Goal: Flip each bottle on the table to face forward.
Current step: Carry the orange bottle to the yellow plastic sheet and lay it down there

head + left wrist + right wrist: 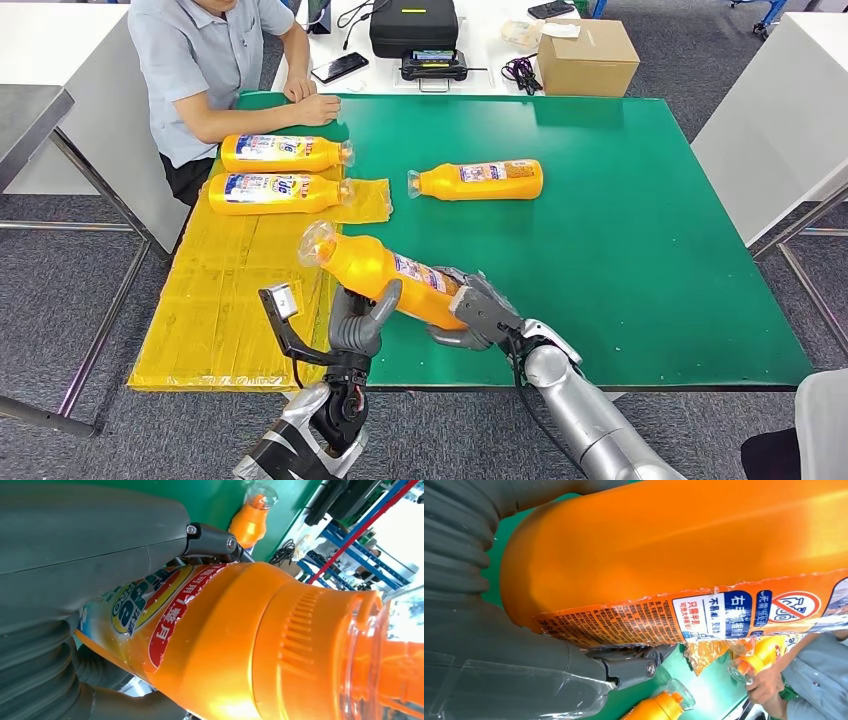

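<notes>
Both robot hands, left (362, 318) and right (478, 310), grasp our raised bottle (385, 273); we judge uneven rotation could drop it onto the tabletop (640, 230).

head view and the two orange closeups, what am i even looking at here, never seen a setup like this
This is a humanoid robot with two silver arms ending in many-fingered hands. The wide picture comes from a camera high on its body, looking down at a green table. The two closeups come from cameras at its wrists, so they look turned and very near.

Both hands hold one orange bottle above the table's near edge: the left hand around its upper part, the right hand at its base. The grey ribbed shapes in the closeups are those hands.

Three more orange bottles lie on their sides: two on a yellow mat, one on the green. A person sits at the far corner.
</notes>
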Controlling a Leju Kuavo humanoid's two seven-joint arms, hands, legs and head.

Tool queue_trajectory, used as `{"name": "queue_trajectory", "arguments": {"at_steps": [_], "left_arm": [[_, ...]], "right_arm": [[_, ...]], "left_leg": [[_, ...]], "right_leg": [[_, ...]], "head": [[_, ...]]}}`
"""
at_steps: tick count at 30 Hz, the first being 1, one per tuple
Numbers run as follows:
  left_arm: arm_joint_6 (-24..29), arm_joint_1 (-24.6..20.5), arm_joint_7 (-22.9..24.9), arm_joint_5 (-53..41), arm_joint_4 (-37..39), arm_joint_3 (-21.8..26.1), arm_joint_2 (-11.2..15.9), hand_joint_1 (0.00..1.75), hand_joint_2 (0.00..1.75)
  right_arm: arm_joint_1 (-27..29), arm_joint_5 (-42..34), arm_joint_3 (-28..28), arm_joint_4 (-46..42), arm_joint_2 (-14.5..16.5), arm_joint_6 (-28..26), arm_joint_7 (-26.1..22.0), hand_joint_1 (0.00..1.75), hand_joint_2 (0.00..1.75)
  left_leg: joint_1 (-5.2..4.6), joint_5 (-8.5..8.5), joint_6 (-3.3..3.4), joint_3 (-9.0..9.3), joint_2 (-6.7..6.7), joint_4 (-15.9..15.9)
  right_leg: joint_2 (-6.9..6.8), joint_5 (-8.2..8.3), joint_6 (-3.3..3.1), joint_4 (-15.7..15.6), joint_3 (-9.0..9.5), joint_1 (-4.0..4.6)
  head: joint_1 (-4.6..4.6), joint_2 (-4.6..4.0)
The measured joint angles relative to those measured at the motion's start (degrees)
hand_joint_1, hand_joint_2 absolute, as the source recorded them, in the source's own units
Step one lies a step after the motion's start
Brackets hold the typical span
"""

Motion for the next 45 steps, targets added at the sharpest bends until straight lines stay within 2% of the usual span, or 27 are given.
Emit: {"name": "queue_trajectory", "arguments": {"at_steps": [11,15,16,25,33,36,38,41,43,45], "left_arm": [[-0.74,0.16,-0.67,-0.01,-0.79,0.71,0.0,1.75,1.75],[-1.67,0.36,-0.32,0.63,-1.66,1.03,0.02,1.75,1.75],[-1.9,0.41,-0.19,0.81,-1.96,1.11,0.03,1.75,1.75],[0.58,1.52,-1.34,-2.49,-7.12,1.39,0.67,1.75,1.75],[1.88,5.36,-1.28,-4.91,-15.6,1.84,0.87,1.75,1.75],[4.81,5.7,-2.81,-9.4,-16.92,2.0,0.99,1.75,1.75],[10.41,5.35,-6.09,-17.41,-17.05,2.01,1.37,1.75,1.75],[22.2,4.29,-10.22,-38.02,-15.98,2.24,2.01,1.75,1.75],[25.96,3.8,-10.62,-54.96,-14.4,4.12,1.97,1.75,1.75],[26.77,3.57,-10.6,-70.22,-12.71,7.47,1.53,1.75,1.75]], "right_arm": [[-0.73,-1.04,0.44,1.32,0.85,0.8,-0.25,1.72,1.75],[-1.16,-1.19,0.68,1.97,1.15,1.43,-0.71,0.05,1.75],[-1.25,-1.24,0.72,2.14,1.2,1.64,-0.8,0.0,1.75],[-0.6,-1.2,0.36,2.79,1.22,-1.91,-0.57,0.0,1.75],[0.85,-1.11,-1.39,2.78,0.75,-3.06,-0.4,0.0,1.75],[1.24,-0.68,-1.91,2.71,0.71,-3.67,-0.4,0.0,1.75],[1.75,-0.05,-2.48,2.44,0.61,-4.62,-0.43,0.0,1.75],[2.78,1.22,-3.79,1.74,0.16,-6.3,-0.84,0.0,1.75],[3.26,1.96,-4.84,1.45,-0.1,-7.11,-1.34,0.0,1.75],[3.48,2.44,-5.78,1.35,-0.27,-7.52,-1.78,0.0,1.75]], "left_leg": [[0.0,0.0,0.0,0.0,0.0,0.0],[0.0,0.0,0.0,0.0,0.0,0.0],[0.0,0.0,0.0,0.0,0.0,0.0],[0.0,0.0,0.0,-0.02,0.01,0.0],[0.0,0.0,0.0,-0.04,0.01,0.0],[0.0,0.0,0.0,-0.03,0.01,0.0],[0.0,0.0,0.0,-0.02,0.01,0.0],[0.01,0.01,0.0,-0.02,-0.01,0.0],[0.0,0.02,0.0,-0.02,0.01,0.0],[-0.01,0.01,0.0,-0.02,0.05,0.0]], "right_leg": [[0.0,0.0,0.0,0.0,-0.01,0.0],[0.0,0.0,0.0,0.0,-0.01,0.0],[0.0,0.0,0.0,0.0,-0.01,0.0],[0.01,0.0,0.0,0.0,-0.04,0.0],[0.01,0.0,0.0,0.0,-0.07,0.0],[0.01,0.0,0.0,0.0,-0.08,0.0],[0.01,0.0,0.0,0.0,-0.07,0.0],[-0.01,0.0,0.0,0.0,-0.06,0.0],[0.0,0.0,0.0,0.0,-0.06,0.0],[0.03,0.01,0.0,0.0,-0.07,-0.01]], "head": [[0.0,0.0],[0.0,0.0],[-0.01,0.0],[0.0,0.0],[0.01,0.0],[0.01,0.0],[0.01,0.0],[0.0,0.0],[0.01,0.0],[0.01,0.0]]}}
